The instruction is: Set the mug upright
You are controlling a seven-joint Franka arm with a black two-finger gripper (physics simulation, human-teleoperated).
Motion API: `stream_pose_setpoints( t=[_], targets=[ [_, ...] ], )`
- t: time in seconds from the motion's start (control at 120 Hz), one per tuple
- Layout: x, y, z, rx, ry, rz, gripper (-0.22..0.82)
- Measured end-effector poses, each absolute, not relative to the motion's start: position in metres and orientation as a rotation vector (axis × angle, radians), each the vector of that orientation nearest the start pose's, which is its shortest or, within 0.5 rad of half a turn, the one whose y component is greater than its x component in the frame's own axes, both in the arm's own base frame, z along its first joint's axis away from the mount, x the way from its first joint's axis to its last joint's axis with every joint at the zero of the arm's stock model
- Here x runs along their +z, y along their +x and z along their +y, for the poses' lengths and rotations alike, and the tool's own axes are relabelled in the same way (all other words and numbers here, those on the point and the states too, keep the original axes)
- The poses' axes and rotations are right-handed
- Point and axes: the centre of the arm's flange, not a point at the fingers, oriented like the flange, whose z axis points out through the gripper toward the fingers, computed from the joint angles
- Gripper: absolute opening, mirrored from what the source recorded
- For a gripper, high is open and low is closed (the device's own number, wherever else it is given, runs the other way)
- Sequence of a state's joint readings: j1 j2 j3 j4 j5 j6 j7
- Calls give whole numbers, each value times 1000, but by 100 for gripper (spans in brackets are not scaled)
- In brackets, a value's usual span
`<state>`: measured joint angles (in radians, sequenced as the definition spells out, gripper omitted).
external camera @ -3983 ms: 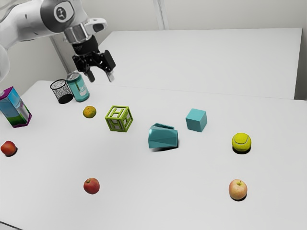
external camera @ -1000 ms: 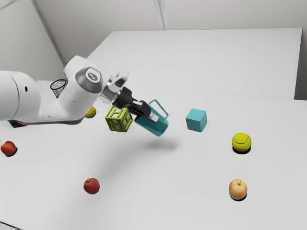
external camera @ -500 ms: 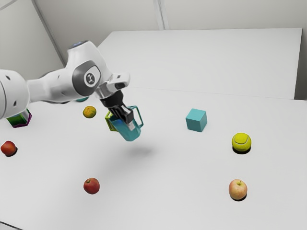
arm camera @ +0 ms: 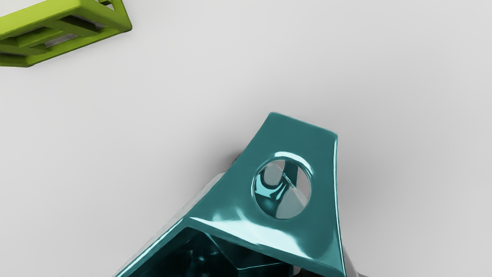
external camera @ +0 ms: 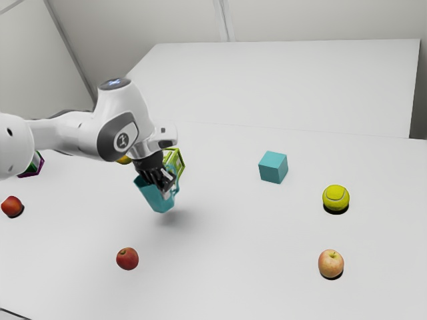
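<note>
I take the clock from the exterior view, with the mug in the middle and twelve at that view's top edge. The teal mug (external camera: 154, 197) hangs from the black two-finger gripper (external camera: 167, 186), slightly above the white table (external camera: 233, 267), with a soft shadow below it. The jaws hold the mug between them; which part of it they pinch, I cannot tell exactly. It is not upright: its mouth leans toward between ten and eleven o'clock, and its base points down, toward five.

The mug is shiny, with flat, angled walls. Its handle (arm camera: 303, 132) goes out toward two o'clock; in the wrist view it is a broad piece with a round hole, next to the dark inside.

Near the mug, at one o'clock, is a lime-green open-frame cube (arm camera: 42, 17). Well apart from it, a light-blue solid cube (external camera: 273, 167) sits between two and three o'clock, a yellow tennis ball (external camera: 335, 198) at three, and a pink-yellow apple (external camera: 331, 264) at four. A small dark-red apple (external camera: 127, 259) is at seven.
</note>
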<state>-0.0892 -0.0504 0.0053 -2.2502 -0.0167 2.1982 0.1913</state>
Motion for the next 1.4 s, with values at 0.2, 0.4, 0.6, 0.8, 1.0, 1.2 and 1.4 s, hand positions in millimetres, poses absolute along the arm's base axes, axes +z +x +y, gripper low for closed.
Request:
stream_pose_setpoints(
  t=[0.2, 0.4, 0.6, 0.8, 1.0, 1.2, 1.4],
  targets=[
    [372, 508, -45, -103, -3099, 364, -18],
    [366, 502, -48, -170, -3098, 307, -17],
    [358, 497, -49, -173, -3104, 252, -17],
    [349, 493, -47, -154, -3110, 198, -17],
    [340, 494, -48, -132, -3114, 163, -17],
    [329, 494, -47, -101, -3116, 135, -17],
    [332, 494, -49, -108, -3122, 114, -6]
  ],
)
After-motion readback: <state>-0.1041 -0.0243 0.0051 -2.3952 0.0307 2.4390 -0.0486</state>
